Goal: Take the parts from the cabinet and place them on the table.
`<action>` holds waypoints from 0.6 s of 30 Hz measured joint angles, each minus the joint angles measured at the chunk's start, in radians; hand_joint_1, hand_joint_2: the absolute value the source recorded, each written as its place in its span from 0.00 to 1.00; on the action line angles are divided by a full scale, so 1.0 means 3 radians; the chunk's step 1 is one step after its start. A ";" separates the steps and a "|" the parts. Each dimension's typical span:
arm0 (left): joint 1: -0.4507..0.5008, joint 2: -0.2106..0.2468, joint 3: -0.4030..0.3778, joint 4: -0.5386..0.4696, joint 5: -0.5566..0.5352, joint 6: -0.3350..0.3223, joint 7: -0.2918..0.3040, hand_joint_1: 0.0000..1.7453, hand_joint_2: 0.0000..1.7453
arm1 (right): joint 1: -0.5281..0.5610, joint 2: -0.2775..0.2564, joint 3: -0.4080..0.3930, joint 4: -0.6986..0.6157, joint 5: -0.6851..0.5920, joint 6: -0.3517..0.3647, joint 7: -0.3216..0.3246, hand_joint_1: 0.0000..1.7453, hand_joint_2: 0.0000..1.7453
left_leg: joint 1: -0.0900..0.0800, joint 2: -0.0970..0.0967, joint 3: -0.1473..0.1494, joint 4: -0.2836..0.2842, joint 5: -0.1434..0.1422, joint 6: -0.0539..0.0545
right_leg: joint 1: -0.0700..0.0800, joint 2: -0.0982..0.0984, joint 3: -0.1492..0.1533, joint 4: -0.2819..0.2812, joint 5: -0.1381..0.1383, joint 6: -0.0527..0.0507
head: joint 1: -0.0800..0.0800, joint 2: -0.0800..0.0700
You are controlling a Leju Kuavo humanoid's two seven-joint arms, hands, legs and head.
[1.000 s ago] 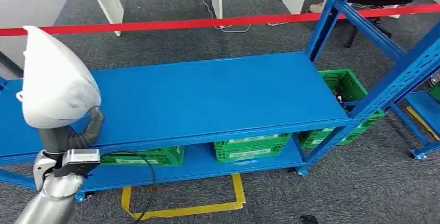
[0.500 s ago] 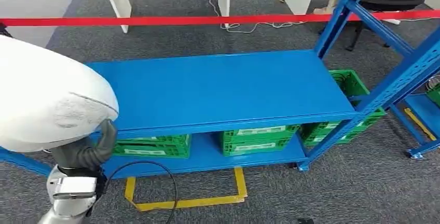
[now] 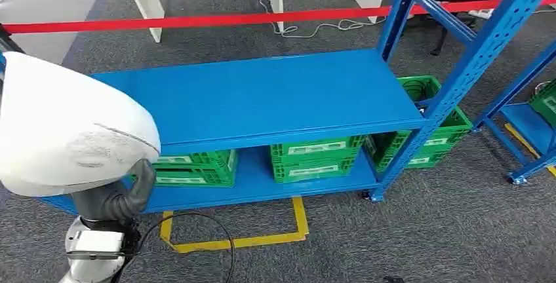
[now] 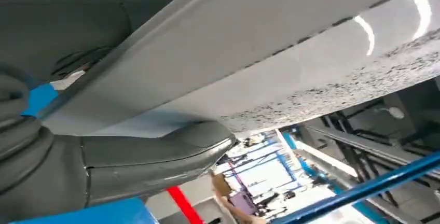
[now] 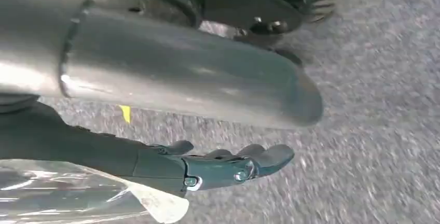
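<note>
One blue rack (image 3: 262, 99), several green crates (image 3: 318, 158) on or beside its lower shelf, one large white part (image 3: 65, 132), one red barrier tape (image 3: 197, 21), one yellow floor outline (image 3: 262, 240), two robot hands (image 5: 228, 164)

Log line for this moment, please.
left hand: holds white part | right hand: hangs over carpet, fingers extended | blue rack: ahead, green crates on lower shelf

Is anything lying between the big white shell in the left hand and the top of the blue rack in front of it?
Nothing visible. The white rounded shell, held by the left hand, faces the bare top board of the blue metal rack. The green plastic crates sit on the lower shelf, out of the way.
</note>
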 joint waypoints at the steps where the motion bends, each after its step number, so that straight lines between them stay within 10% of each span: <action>1: 0.0012 0.0001 0.0000 0.0000 0.0001 0.0000 0.0000 1.00 1.00 | 0.0000 0.0001 -0.0010 0.0000 -0.0010 0.0006 -0.0001 0.00 0.00 | 0.0000 0.0000 -0.0046 0.0249 -0.0132 -0.0005 | 0.0007 -0.0004 -0.0020 0.0003 0.0036 -0.0006 | 0.0000 0.0000; 4: 0.0047 0.0005 0.0000 0.0000 -0.0011 -0.0008 -0.0001 1.00 1.00 | 0.0004 0.0003 -0.0048 0.0000 -0.0047 0.0027 -0.0014 0.00 0.00 | -0.0001 0.0000 0.0094 0.0380 0.0001 0.0017 | 0.0030 -0.0008 -0.0180 0.0033 0.0143 -0.0008 | -0.0001 0.0000; 6: 0.0047 0.0009 0.0003 -0.0003 -0.0042 -0.0001 -0.0004 1.00 1.00 | 0.0002 0.0004 -0.0080 0.0000 -0.0083 0.0057 -0.0046 0.00 0.00 | -0.0016 -0.0002 0.0495 -0.0189 0.0182 0.0072 | 0.0046 -0.0007 -0.0260 0.0057 0.0190 0.0001 | -0.0001 0.0000; 8: 0.0047 0.0010 0.0003 -0.0027 -0.0057 0.0001 -0.0006 1.00 1.00 | 0.0001 0.0015 -0.0111 0.0000 -0.0103 0.0073 -0.0074 0.00 0.00 | -0.0033 0.0001 0.0787 -0.0667 0.0092 0.0123 | 0.0066 -0.0002 -0.0299 0.0076 0.0232 0.0026 | 0.0004 0.0000; 12: 0.0066 0.0015 0.0008 -0.0043 -0.0057 -0.0001 -0.0010 1.00 1.00 | 0.0013 0.0018 -0.0162 0.0005 -0.0139 0.0203 -0.0104 0.00 0.00 | -0.0031 0.0013 0.0689 -0.0726 0.0206 0.0173 | 0.0047 -0.0006 -0.0346 0.0062 0.0337 0.0112 | -0.0006 0.0000; 16: 0.0067 0.0015 0.0011 -0.0048 -0.0111 0.0014 -0.0011 1.00 1.00 | 0.0013 0.0019 -0.0176 0.0009 -0.0097 0.0378 -0.0130 0.00 0.00 | -0.0024 0.0017 0.0491 -0.0722 0.0350 0.0215 | 0.0010 0.0014 -0.0594 0.0769 -0.0348 0.0177 | 0.0017 0.0000; 18: 0.0070 0.0013 0.0014 -0.0048 -0.0136 0.0056 -0.0011 1.00 1.00 | 0.0015 0.0019 -0.0176 0.0009 -0.0072 0.0382 -0.0130 0.00 0.00 | -0.0023 0.0026 0.0391 -0.0718 0.0425 0.0202 | 0.0004 0.0014 -0.0624 0.1099 -0.0285 0.0201 | 0.0022 0.0000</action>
